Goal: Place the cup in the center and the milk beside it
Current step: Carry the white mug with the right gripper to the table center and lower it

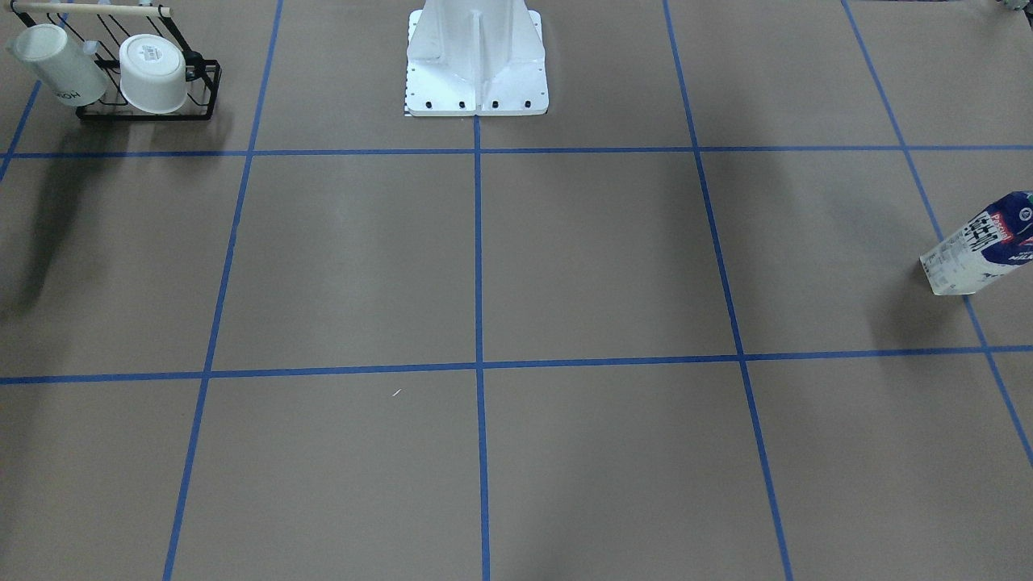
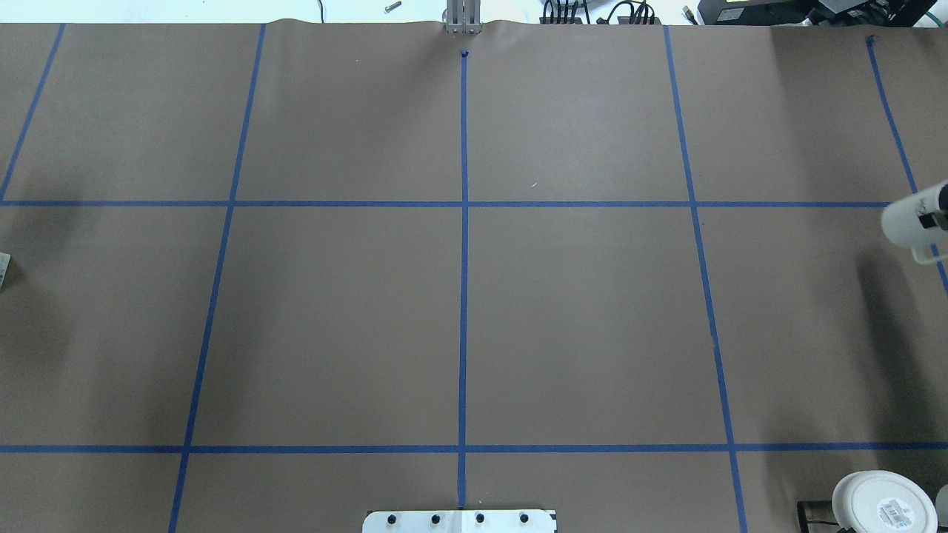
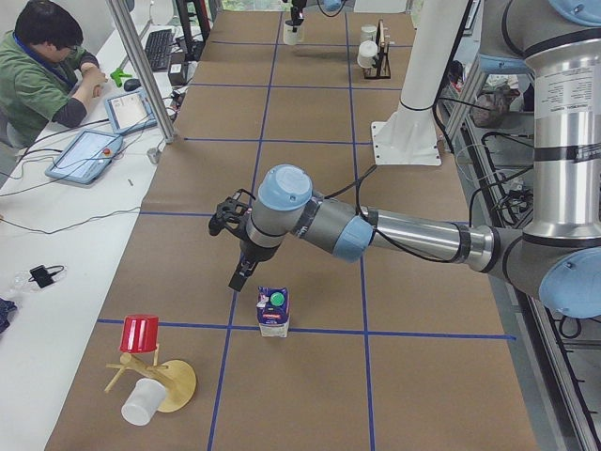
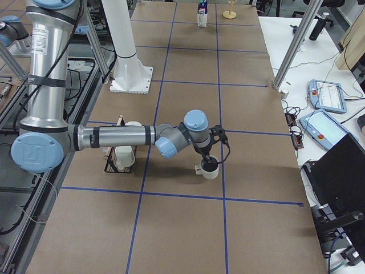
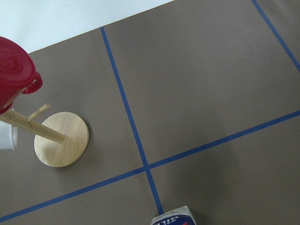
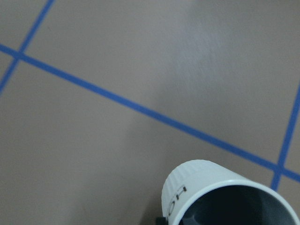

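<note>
Brown tabletop (image 2: 578,311), blue grid (image 2: 464,296). Right hand (image 4: 211,164) looks clamped on the cup (image 4: 209,173), far out on its own side, so centre lies to its left. Left hand (image 3: 238,279) hovers beside the upright milk (image 3: 273,311); grip, cannot tell.

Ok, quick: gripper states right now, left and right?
Left gripper: cannot tell; seen only from the side, near the milk.
Right gripper: closed on the cup rim.

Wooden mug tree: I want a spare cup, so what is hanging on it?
A red cup sits bottom-up near the top of the wooden mug tree, and a white cup hangs lower, tilted. The pegs holding them are covered by the cups.
</note>
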Tool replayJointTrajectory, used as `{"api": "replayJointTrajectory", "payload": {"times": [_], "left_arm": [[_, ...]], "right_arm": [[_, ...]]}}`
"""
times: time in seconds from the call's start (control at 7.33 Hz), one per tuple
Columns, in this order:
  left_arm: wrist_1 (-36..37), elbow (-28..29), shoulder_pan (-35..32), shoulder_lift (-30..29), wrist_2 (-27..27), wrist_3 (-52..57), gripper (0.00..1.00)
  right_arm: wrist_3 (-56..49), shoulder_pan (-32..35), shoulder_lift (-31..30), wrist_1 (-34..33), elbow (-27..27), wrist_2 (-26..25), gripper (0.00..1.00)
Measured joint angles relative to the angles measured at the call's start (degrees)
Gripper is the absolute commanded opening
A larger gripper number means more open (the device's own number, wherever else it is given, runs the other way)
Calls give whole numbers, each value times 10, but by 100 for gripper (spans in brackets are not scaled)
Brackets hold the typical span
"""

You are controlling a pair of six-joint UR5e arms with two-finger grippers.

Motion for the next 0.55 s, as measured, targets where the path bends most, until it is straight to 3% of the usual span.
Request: {"api": "replayJointTrajectory", "payload": {"times": [0.27, 0.55], "left_arm": [[0, -1, 0, 5, -1, 0, 99], [0, 0, 0, 5, -1, -1, 99]], "right_arm": [[153, -51, 129, -4, -1, 28, 0], [336, -160, 265, -53, -5, -26, 0]]}}
